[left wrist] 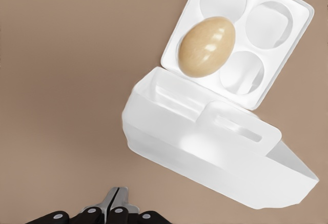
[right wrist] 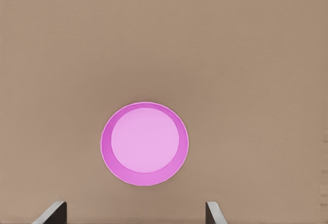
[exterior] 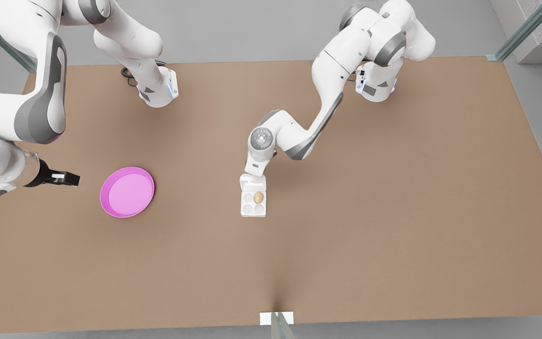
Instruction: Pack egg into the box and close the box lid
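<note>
- The big brown surface (exterior: 393, 212) holds all the things; two white arms reach over it from the far side.
- The arm on the front view's left bends way down at the edge. Its dark gripper, the right gripper (exterior: 71, 179), lies flat & points at the pink plate (exterior: 127, 191), near it but not touching.
- In the right wrist view the pink plate (right wrist: 145, 143) sits out ahead on the surface, w/ the two fingers (right wrist: 53, 212) far apart, nothing between them.
- The arm in the middle folds like a zigzag: elbow up high, then down to its wrist right by the far side of the box (exterior: 253, 203).
- The left gripper (left wrist: 117, 202) hangs low, just beside the box lid (left wrist: 205, 147). Its fingers (left wrist: 109, 201) are pressed together, holding nothing.
- The box (left wrist: 241, 39) is white w/ four round cups.
- The box lid (exterior: 252, 181) is part way up, tilted, not shut; its molded inside faces the cups.
- The egg (left wrist: 207, 46) is tan & lies in one cup next to the lid's hinge. In the front view the egg (exterior: 258, 197) is in the far cup on the front view's right.
</note>
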Action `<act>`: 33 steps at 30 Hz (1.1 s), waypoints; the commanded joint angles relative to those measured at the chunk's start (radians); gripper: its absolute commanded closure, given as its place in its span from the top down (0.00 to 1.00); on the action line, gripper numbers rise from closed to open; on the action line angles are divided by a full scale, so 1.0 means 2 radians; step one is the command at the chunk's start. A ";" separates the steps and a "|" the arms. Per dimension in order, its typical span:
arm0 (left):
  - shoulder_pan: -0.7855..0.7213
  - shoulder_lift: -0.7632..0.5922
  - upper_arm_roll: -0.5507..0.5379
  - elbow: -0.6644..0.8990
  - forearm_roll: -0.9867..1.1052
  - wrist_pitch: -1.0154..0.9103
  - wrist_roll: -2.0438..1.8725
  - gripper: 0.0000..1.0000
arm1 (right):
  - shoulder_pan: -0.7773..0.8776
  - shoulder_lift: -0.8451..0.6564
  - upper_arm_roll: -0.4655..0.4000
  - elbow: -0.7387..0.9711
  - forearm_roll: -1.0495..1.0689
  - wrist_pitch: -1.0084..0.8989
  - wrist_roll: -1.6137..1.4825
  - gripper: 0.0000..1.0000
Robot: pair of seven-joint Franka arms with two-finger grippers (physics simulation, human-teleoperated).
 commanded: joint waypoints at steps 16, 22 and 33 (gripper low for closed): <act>0.024 0.019 0.001 0.051 0.030 0.038 -0.045 0.21 | -0.024 0.000 0.001 0.005 0.028 -0.008 -0.057 1.00; 0.040 0.023 0.001 0.070 0.030 0.038 -0.037 0.21 | -0.030 0.000 0.001 0.005 0.026 -0.008 -0.060 1.00; 0.107 0.018 0.001 0.107 0.028 0.003 -0.004 1.00 | -0.026 0.000 0.001 0.007 0.026 -0.008 -0.060 1.00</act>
